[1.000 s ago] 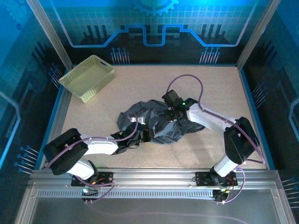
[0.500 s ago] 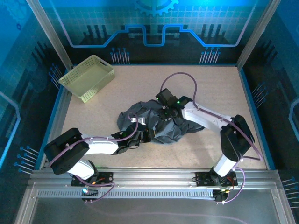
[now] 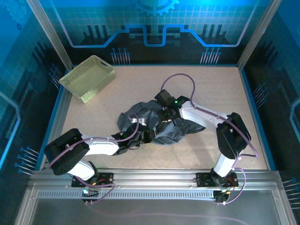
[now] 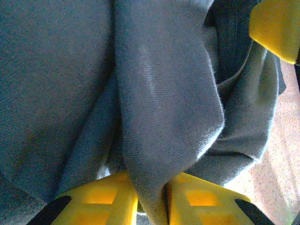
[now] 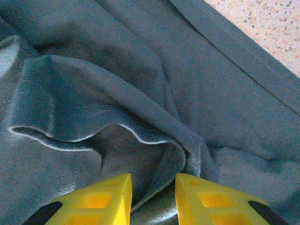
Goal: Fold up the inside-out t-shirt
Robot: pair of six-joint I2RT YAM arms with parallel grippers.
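We are unbunching the inside-out t-shirt point(image 3: 180, 132): left gripper point(image 4: 151, 199) clenched on a fold, right gripper point(image 5: 153, 194) parted, next needing the hem just ahead.

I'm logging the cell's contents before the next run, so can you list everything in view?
t-shirt: one, dark slate-grey, crumpled in a heap at the middle of the table.
basket: one, pale yellow-green lattice, far left corner, apart from the shirt.
table: one, speckled beige, inside blue-lit walls.
cables: two, purple, one along each arm.
left arm: one, white and black, reaching to the shirt's near edge; yellow jaws closed on a fold.
right arm: one, white and black, over the heap; yellow jaws a little apart with a fold between them, grip unclear.
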